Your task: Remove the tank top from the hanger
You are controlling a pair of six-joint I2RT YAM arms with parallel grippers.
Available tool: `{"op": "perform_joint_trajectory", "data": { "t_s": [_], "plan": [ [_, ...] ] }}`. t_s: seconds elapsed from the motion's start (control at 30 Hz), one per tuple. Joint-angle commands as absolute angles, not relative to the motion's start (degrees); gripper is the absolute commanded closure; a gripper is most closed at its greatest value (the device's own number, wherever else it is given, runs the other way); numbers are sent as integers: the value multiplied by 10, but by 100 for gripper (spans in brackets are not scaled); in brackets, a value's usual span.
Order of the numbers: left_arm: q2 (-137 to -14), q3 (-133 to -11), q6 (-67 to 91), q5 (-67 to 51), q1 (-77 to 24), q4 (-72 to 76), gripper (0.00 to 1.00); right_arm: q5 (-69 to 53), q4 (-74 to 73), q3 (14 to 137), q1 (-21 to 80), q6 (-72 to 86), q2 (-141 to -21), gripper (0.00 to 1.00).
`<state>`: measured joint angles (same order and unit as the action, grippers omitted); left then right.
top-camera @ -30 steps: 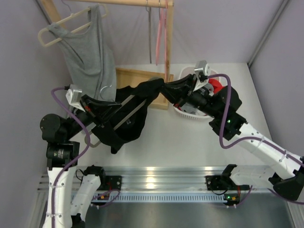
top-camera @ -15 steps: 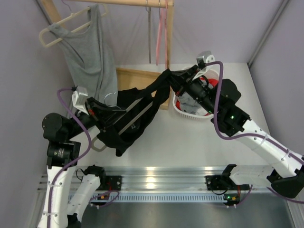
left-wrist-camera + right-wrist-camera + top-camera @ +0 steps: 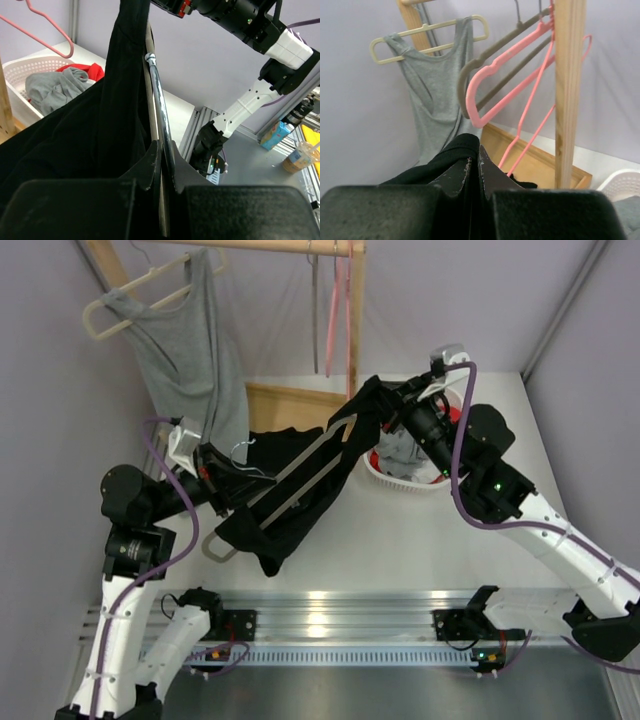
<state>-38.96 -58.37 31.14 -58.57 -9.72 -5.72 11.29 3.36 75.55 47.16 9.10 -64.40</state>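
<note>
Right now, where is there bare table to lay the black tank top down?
Bare table shows in front of the white basket, between the black tank top and the right arm. The left side is crowded: hanger, wooden tray, hanging gray tank top.

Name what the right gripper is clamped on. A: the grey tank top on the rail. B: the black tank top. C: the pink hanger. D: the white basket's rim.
B: in the right wrist view the right gripper has its fingers shut on a fold of the black tank top, while the left gripper holds the hanger.
</note>
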Motion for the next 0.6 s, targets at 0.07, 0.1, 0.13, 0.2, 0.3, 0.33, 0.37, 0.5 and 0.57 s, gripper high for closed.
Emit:
{"op": "perform_joint_trajectory", "data": {
  "t_s": [0.07,0.1,0.13,0.2,0.3,0.33,0.37,0.5,0.57],
  "plan": [
    [-382,-593,309,-678,-116,-30,100,195,23,776,456,73,-618,100],
    [-381,-597,305,-680,-118,-31,100,211,18,774,455,69,-618,100],
    [-377,-600,302,-681,-120,-31,100,219,11,773,454,61,-615,100],
    [-372,-609,293,-673,-120,-31,100,227,2,755,450,52,-609,100],
    [-362,-621,279,-658,-121,-31,100,198,2,708,449,46,-583,100],
    [-357,-623,276,-623,-121,-30,100,179,3,694,449,42,-562,100],
    [-355,-625,274,-607,-121,-31,100,147,5,660,449,40,-551,100],
    [-367,-641,268,-562,-121,-31,100,115,46,561,450,37,-478,100],
    [-386,-655,269,-556,-121,-31,100,87,59,509,450,34,-455,100]
  ]
}}
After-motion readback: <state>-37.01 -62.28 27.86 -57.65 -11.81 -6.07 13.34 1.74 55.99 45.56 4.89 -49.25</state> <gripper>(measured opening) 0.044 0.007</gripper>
